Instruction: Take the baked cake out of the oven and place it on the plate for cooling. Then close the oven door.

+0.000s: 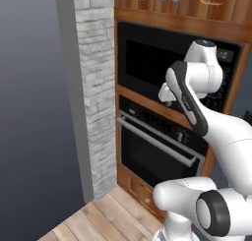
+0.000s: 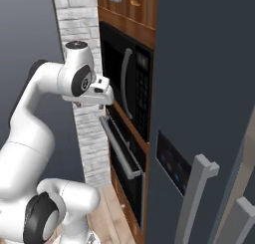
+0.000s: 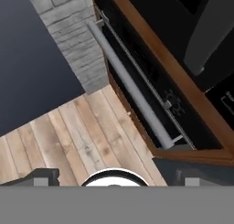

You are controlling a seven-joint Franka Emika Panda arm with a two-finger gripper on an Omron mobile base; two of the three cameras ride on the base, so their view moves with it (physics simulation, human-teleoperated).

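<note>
Oven door shut, silver handle along top edge. Gripper above handle, in front of microwave, jaws apart, empty.

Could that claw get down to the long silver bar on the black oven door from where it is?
Probably yes. The open claw hangs in front of the cabinetry, just above the long silver bar handle of the black glass-fronted oven door, and nothing stands between them. The door looks shut or barely ajar.

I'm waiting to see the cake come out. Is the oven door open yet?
Shut. The oven door stands upright, flush in the cabinet, its handle level across the top; no racks or cake show.
</note>
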